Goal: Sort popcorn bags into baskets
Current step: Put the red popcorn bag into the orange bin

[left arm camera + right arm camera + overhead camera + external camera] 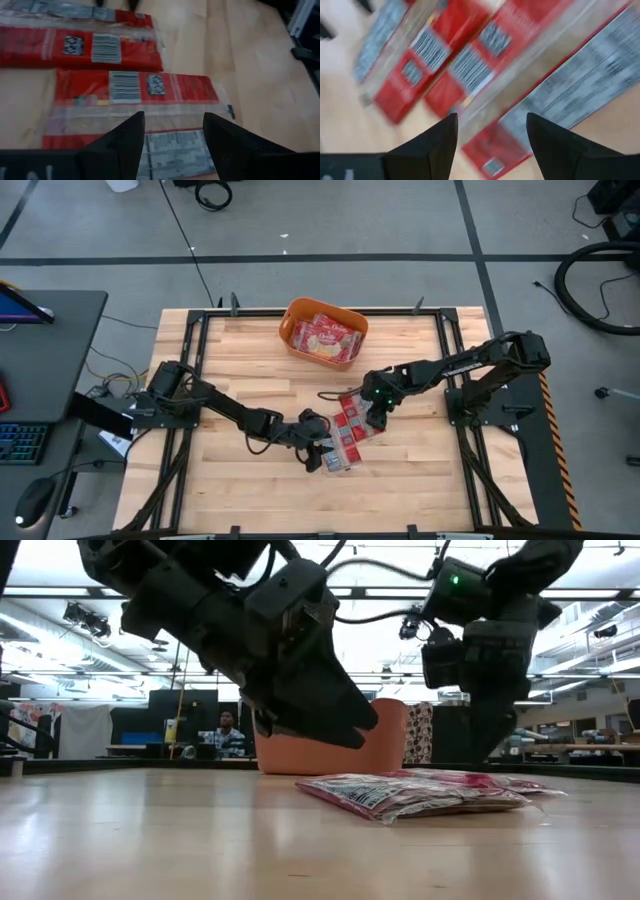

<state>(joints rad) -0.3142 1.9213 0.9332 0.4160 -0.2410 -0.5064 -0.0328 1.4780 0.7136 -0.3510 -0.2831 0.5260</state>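
Two red popcorn bags [350, 430] lie flat and overlapping on the wooden table, right of centre [420, 792]. An orange basket [290, 322] at the far edge holds more red bags [325, 338]. My left gripper [318, 457] hovers open over the near end of the pile; its wrist view shows bags [135, 87] beneath its spread fingers [172, 132]. My right gripper [376, 420] stands open over the pile's far right part, pointing steeply down, with bags [470, 65] below it [490, 135].
The basket [390, 740] stands behind the pile in the low view. Bare wood [240, 370] stretches over the table's left half. A desk with a keyboard [25, 442] stands left of the table. A person [228, 730] sits far back in the room.
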